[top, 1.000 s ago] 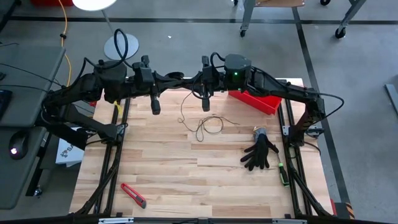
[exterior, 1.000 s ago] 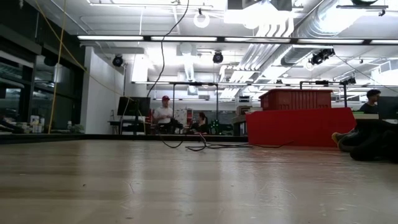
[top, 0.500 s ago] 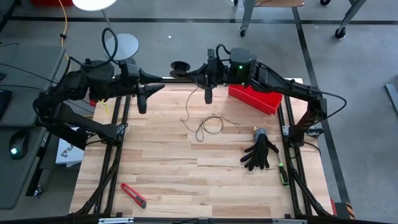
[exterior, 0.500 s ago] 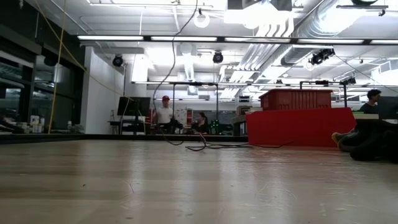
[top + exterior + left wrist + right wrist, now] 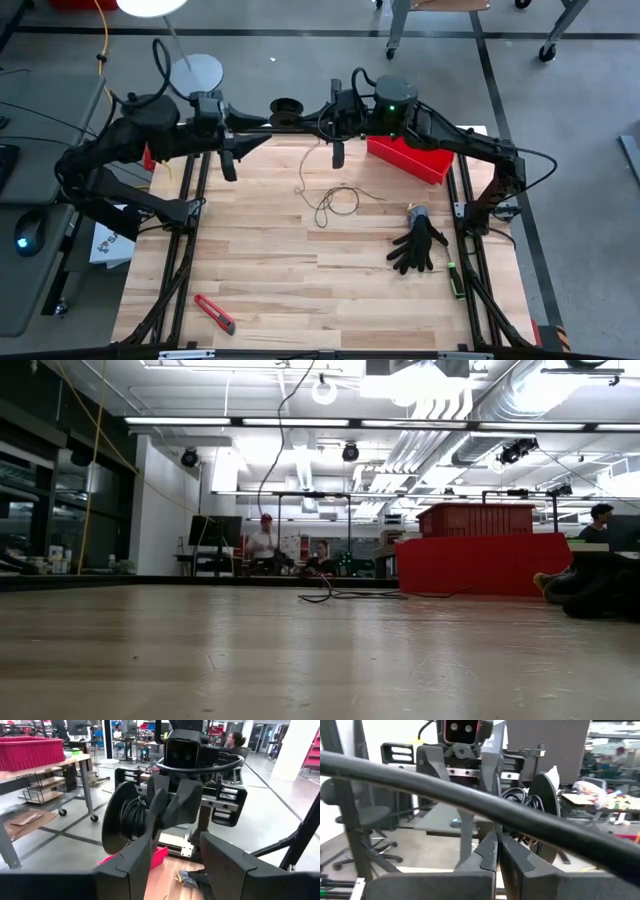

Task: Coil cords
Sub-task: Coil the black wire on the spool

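High over the table's far edge hangs the small black spool, with dark cord wound on it. My right gripper is shut on it and comes level from the right. My left gripper stands open a short way left of the spool, pointing level at it and touching nothing. The thin cord hangs from the spool, and its lower end lies in loose loops on the wooden table. In the low view the cord drops from above to those loops. My right gripper pinches the spool between its two shut fingers, at the spool's side toward the table's right. The fingers come level from the right and hide the exact spot. The spool is lifted clear of the table, and the cord hangs slack below it.
A red bin stands at the far right, right below my right arm. A black glove and a green-handled tool lie at the right edge. A red box cutter lies near the front left. People sit in the room beyond.
My left gripper has let go of the spool and drawn back toward the table's left, rolling a little. The spool stays with my right gripper, which has risen slightly toward the far edge. The cord's hanging stretch has swung, while its loops on the table stay put.
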Robot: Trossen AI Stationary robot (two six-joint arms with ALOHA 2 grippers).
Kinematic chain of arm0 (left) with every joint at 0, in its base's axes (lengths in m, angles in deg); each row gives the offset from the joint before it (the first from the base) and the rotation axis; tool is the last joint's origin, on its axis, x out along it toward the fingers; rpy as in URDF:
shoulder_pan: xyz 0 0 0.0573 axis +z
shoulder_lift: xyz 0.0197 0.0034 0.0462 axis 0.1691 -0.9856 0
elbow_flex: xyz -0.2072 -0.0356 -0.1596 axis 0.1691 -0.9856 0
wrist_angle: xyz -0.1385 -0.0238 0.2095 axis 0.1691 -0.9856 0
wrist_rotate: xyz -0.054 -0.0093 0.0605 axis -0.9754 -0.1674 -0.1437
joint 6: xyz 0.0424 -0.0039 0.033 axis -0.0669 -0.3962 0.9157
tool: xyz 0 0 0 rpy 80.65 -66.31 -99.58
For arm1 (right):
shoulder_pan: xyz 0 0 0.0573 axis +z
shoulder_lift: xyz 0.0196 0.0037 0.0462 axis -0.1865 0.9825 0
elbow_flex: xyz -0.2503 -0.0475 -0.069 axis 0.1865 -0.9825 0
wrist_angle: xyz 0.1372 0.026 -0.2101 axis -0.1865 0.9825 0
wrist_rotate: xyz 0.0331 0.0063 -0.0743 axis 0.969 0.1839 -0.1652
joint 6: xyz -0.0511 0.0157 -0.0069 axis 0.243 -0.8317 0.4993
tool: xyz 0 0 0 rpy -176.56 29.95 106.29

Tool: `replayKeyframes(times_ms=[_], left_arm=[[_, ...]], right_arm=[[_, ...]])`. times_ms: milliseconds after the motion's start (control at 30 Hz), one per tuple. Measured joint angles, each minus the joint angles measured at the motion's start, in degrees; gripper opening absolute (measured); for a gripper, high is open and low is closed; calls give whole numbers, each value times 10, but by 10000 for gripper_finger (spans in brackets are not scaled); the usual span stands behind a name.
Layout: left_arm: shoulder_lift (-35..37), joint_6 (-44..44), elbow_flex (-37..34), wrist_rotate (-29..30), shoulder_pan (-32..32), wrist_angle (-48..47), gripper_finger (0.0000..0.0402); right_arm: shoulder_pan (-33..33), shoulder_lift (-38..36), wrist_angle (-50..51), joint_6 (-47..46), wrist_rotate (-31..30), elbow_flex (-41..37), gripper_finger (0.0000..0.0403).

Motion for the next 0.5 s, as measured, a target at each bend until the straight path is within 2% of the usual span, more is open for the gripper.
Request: replayKeyframes(times_ms=[367, 500], left_arm=[[-5, -19, -1, -5, 0, -15, 165], [-5, -16, -1, -4, 0, -19, 165]], right_arm=[[0, -1, -12, -28, 52, 0, 0], [3, -1, -11, -28, 53, 0, 0]])
